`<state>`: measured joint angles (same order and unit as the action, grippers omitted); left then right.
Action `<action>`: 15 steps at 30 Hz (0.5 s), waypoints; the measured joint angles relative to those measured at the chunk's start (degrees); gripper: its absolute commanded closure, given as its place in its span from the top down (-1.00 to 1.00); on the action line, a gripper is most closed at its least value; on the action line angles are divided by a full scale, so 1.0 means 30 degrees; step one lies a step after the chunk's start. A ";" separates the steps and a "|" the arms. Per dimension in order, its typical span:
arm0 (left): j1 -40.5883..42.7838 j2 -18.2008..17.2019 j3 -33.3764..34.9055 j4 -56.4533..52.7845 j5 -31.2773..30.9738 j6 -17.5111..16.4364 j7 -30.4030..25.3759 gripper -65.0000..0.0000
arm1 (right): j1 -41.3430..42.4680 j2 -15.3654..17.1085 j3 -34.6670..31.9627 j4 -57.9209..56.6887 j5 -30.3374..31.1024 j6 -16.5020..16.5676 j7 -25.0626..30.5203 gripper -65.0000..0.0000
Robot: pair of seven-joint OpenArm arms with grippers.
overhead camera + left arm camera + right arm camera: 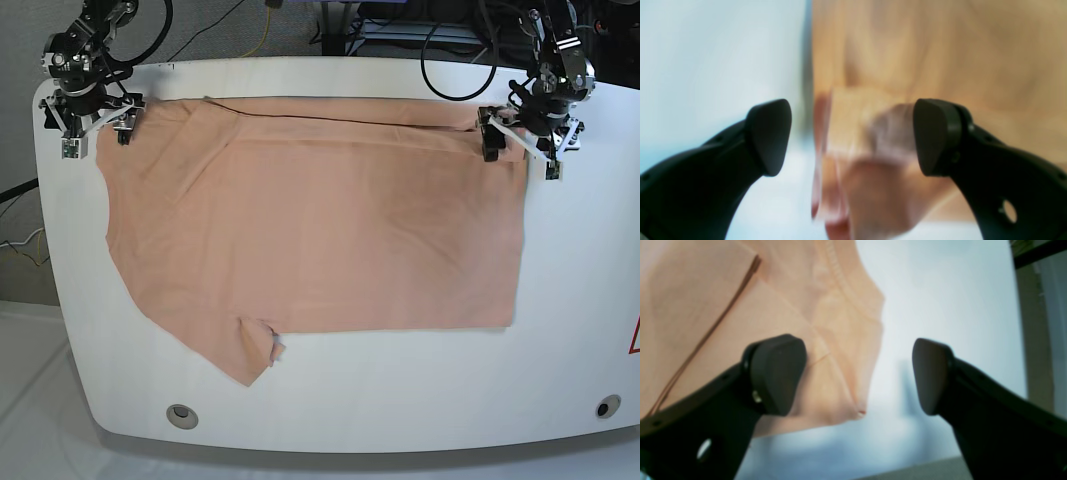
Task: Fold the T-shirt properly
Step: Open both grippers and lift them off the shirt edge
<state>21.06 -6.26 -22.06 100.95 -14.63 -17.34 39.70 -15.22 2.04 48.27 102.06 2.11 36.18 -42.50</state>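
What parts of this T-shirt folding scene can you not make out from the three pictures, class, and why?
1. Left wrist view: the T-shirt fabric near the left claw is motion-blurred; its folds cannot be read.
2. Right wrist view: the shirt runs off the left and top edges, and the right claw finger covers part.
3. Base view: both claws are too small to judge contact with the cloth.

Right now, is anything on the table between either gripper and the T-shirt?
Nothing visible. Both the left gripper and right gripper are open at the far edge of the T-shirt, and the white table shows only bare surface.

Black, rounded end effector pads (pixel 768 136)
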 measured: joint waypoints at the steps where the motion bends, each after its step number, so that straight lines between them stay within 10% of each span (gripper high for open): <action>1: -0.0117 -0.0007 0.0000 0.0146 -0.0007 0.0000 -0.0051 0.67 | 0.0058 0.0000 0.0000 0.0117 -0.0051 0.0000 -0.0117 0.57; 15: -0.2994 -0.0124 -0.0831 0.0619 0.0051 0.0022 0.2412 0.67 | 0.1421 -0.0095 -0.0073 0.2055 -0.0087 0.0000 -0.0299 0.57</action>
<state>12.08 -6.63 -24.56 102.80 -14.48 -17.28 46.94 -10.96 1.76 48.05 108.22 1.85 36.18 -43.40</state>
